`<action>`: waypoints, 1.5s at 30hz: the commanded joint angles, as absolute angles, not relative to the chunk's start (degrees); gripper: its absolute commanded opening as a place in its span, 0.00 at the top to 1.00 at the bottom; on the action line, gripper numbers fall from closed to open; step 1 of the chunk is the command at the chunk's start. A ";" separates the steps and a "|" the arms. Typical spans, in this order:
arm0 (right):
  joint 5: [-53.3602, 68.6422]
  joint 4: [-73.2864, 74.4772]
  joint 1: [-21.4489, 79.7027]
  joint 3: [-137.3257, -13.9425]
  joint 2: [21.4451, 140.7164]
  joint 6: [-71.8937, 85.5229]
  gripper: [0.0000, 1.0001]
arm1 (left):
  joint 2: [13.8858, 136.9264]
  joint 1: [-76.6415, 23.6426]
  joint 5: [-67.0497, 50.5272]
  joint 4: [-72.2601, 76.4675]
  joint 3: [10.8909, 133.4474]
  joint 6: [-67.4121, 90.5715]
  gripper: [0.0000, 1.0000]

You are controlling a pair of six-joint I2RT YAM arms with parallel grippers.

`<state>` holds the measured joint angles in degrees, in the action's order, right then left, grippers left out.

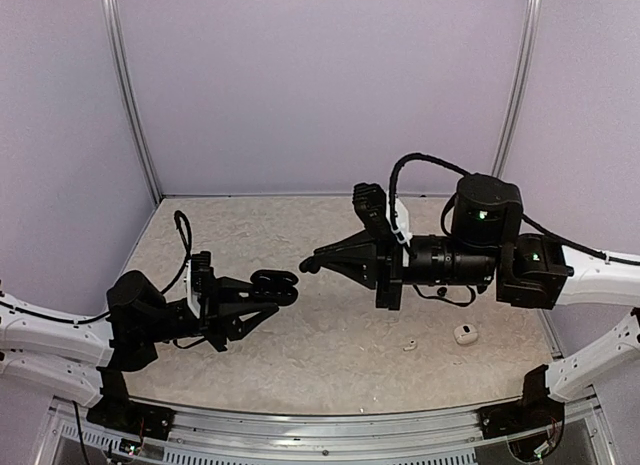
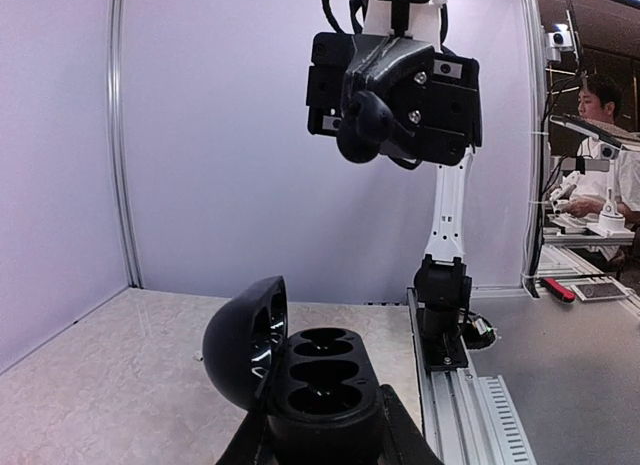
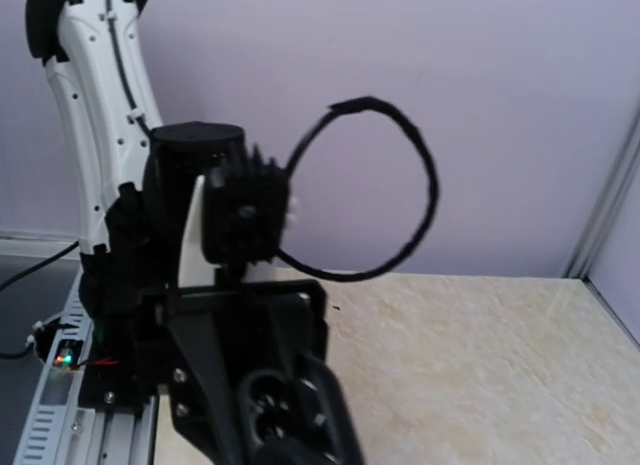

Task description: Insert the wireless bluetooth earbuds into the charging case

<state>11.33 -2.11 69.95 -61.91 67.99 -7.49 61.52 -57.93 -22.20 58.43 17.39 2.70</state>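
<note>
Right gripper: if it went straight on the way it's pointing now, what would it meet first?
Probably the open black charging case held by the left gripper, though the right gripper may pass above it.

Black charging case (image 2: 325, 390), beige speckled table (image 1: 330, 325)

- Your left arm (image 1: 50, 335) has white shells, black joints and a black left hand (image 1: 270, 290).
- Your right arm (image 1: 600, 280) matches it, with green lights (image 1: 482, 214), a looping black cable (image 1: 430, 160) and silver screws (image 2: 419, 78) on the right hand (image 1: 312, 265).
</note>
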 commanded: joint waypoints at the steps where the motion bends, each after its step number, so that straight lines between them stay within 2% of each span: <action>1: 7.07 -7.97 72.90 -62.62 71.17 -8.87 1.00 | 61.46 -58.72 -20.82 60.69 18.10 1.89 1.00; 17: -7.76 -11.08 79.21 -66.90 80.25 -7.41 1.00 | 61.07 -60.98 -15.22 61.30 17.84 0.18 1.00; 45: -6.45 -7.22 80.38 -68.30 84.77 -9.47 1.00 | 60.00 -61.35 -14.68 61.13 17.23 0.18 1.00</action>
